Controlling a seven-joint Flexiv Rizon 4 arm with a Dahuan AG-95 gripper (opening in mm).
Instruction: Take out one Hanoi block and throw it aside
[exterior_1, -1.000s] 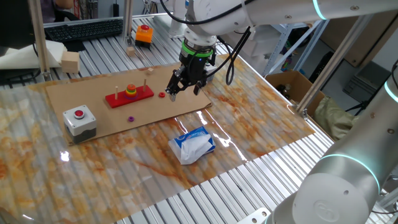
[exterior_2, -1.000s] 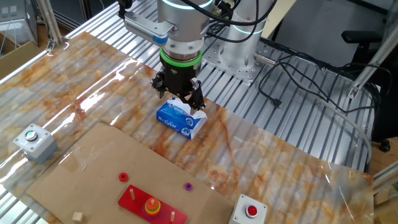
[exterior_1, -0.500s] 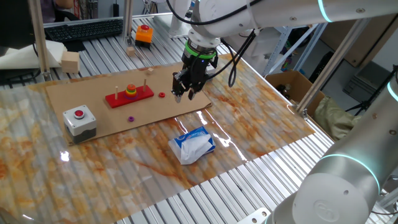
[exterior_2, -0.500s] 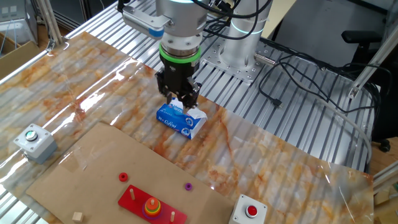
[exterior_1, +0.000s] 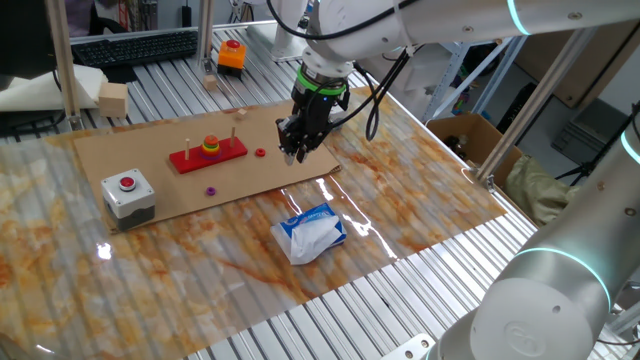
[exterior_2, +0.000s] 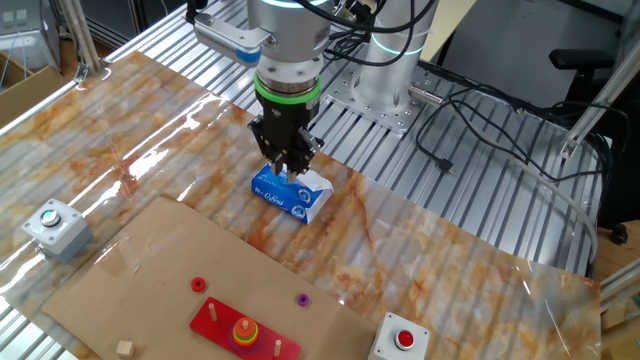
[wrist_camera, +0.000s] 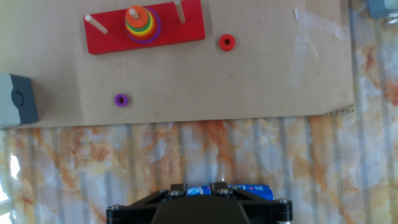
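Observation:
The Hanoi block is the small orange disc on top of the coloured stack on the middle peg of the red base. It also shows in one fixed view and in the other fixed view. My gripper hangs above the right edge of the cardboard sheet, well to the right of the base, with its fingers closed together and nothing between them. In the other fixed view the gripper is over the tissue pack. In the hand view only the gripper's base shows at the bottom edge.
A darker red loose disc lies right of the base and a purple disc lies below it, both on the cardboard. A blue-white tissue pack lies on the marbled table. A grey box with a red button stands at the cardboard's left.
The fingers were spread wide a second ago and have closed together. The hand sank slightly and did not shift sideways. The discs and base have not moved.

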